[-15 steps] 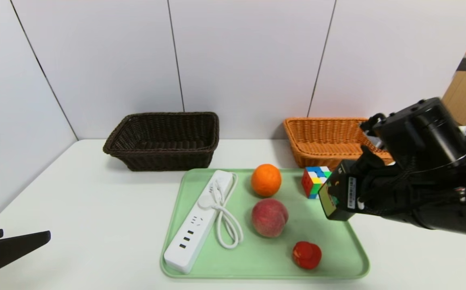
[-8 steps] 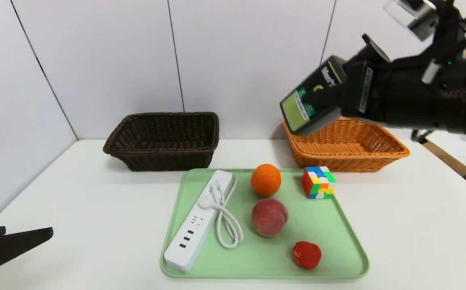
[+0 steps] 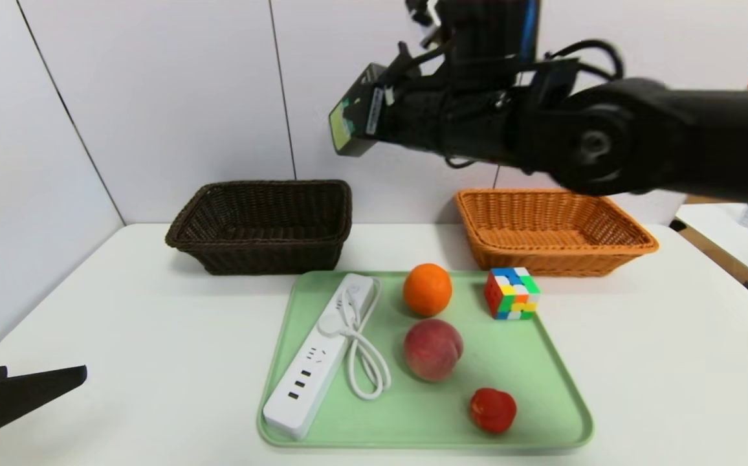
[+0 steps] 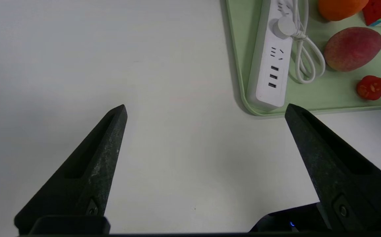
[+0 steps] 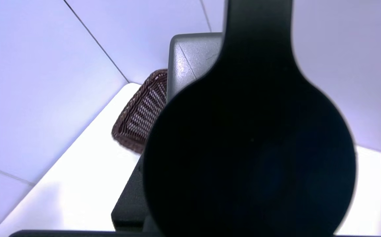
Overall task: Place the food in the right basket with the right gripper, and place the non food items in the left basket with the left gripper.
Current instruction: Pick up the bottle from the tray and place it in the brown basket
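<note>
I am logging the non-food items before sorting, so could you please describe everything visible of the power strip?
The power strip is a long white plastic bar lying flat along the left side of the green tray. Its top face shows one socket and three small ports toward the near end. Its white cord is plugged into its far end and loops on the tray beside it. No gripper touches it.

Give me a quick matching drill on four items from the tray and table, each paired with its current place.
Things:
1. power strip
2. cube
3. strawberry
4. brown basket

Places:
A. tray's far right corner, in front of the orange basket
B. along the tray's left edge
C. off the tray, on the table at the far left
D. near part of the tray, right of centre

Pairs: 1-B, 2-A, 3-D, 4-C
</note>
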`<action>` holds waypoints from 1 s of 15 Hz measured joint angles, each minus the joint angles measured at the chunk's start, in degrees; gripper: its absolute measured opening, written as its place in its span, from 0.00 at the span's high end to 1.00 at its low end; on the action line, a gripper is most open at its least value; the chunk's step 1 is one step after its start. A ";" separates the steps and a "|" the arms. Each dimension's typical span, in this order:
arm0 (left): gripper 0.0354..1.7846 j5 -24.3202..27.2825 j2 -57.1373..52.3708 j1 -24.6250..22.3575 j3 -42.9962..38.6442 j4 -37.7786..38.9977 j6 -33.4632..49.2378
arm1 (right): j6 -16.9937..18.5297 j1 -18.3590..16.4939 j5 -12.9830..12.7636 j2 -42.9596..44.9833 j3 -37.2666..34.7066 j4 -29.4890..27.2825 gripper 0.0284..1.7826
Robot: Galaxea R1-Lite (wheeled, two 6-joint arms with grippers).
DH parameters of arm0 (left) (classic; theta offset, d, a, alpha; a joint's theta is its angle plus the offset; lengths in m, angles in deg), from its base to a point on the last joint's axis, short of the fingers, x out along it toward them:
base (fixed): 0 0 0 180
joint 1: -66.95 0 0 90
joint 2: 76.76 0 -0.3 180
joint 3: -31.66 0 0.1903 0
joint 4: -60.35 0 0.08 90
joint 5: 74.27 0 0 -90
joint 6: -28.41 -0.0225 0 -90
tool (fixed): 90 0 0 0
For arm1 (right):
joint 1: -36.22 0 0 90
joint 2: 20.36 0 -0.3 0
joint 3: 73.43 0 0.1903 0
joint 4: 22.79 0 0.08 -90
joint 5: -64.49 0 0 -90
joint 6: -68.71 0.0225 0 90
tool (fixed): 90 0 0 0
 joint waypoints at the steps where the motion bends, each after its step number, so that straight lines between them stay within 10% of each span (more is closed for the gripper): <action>1: 0.06 -0.32 -0.04 0.00 -0.06 -0.15 0.00 | -1.18 0.41 -0.05 -4.00 0.76 5.46 0.64; 5: 0.06 -3.62 -0.80 0.00 -0.11 -2.46 -0.06 | -5.29 1.57 0.48 -16.63 1.72 24.66 0.64; 15: 0.06 -3.84 -1.85 0.00 -2.43 -3.40 -0.06 | -5.81 1.18 2.07 -25.31 2.21 26.23 0.57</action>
